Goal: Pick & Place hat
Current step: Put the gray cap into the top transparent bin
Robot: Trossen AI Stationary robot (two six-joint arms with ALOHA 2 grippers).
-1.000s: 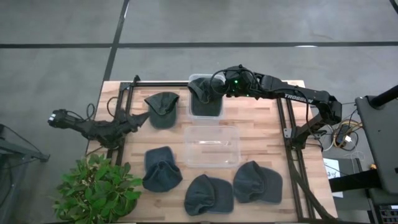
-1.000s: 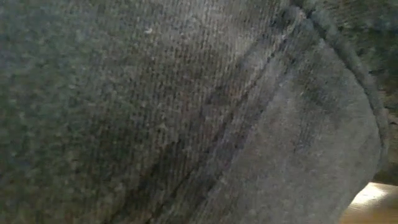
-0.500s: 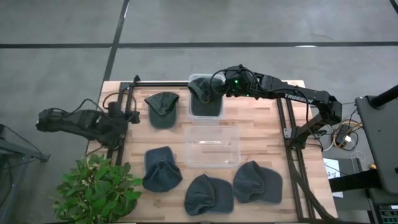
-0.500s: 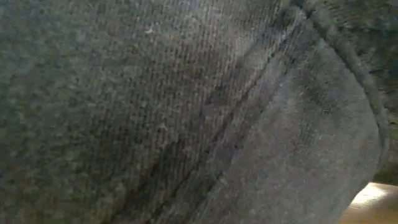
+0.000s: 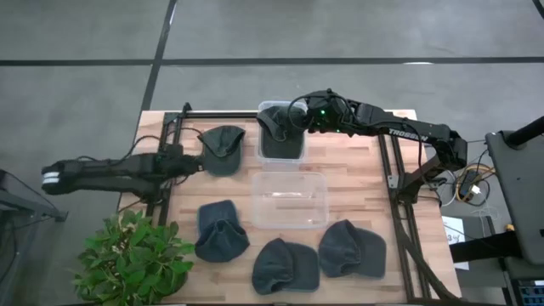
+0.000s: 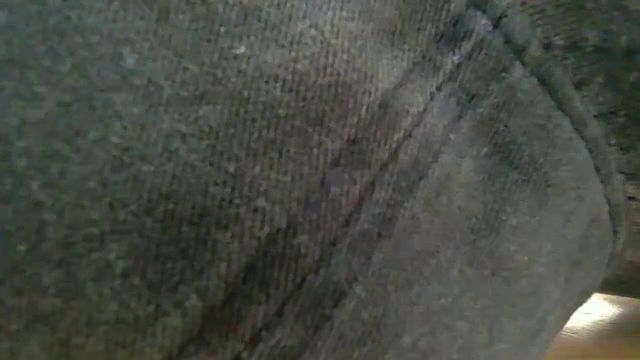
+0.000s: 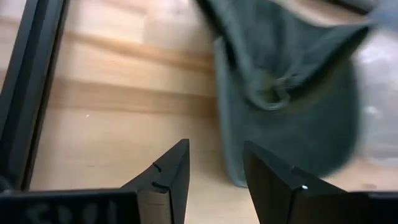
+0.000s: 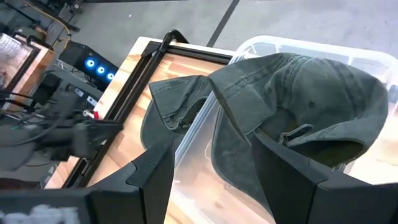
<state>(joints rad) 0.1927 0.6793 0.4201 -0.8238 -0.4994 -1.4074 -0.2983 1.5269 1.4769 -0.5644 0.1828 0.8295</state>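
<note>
Here the wooden worktop [image 5: 357, 183] carries two clear plastic bins, five dark grey hats and a potted plant [image 5: 136, 263] at its near left corner. The empty bin [image 5: 289, 200] lies mid-worktop, on the near side of the right gripper [image 5: 293, 119]. The far bin [image 5: 280, 136] sits directly under that gripper and holds a hat [image 8: 292, 93], draped partly over the bin's rim. The right gripper hovers well above this hat, its fingers [image 8: 155, 171] spread apart with the cloth showing between them but not pinched. The left arm reaches in from the worktop's left edge; the left gripper [image 5: 194, 161] sits low over the wood, its fingers [image 7: 168, 177] parted and clear of any cloth. Just ahead of the left gripper lies a second hat [image 5: 223, 149], its edge close to the fingertips but apart from them; it rests beside the far bin on the left. Three more hats lie along the near edge, well away from both grippers: one at left [image 5: 221, 229], one in the middle [image 5: 285, 265] and one at right [image 5: 353, 248]. The low view is filled by grey hat fabric [image 6: 300, 180] pressed close to the lens.
</note>
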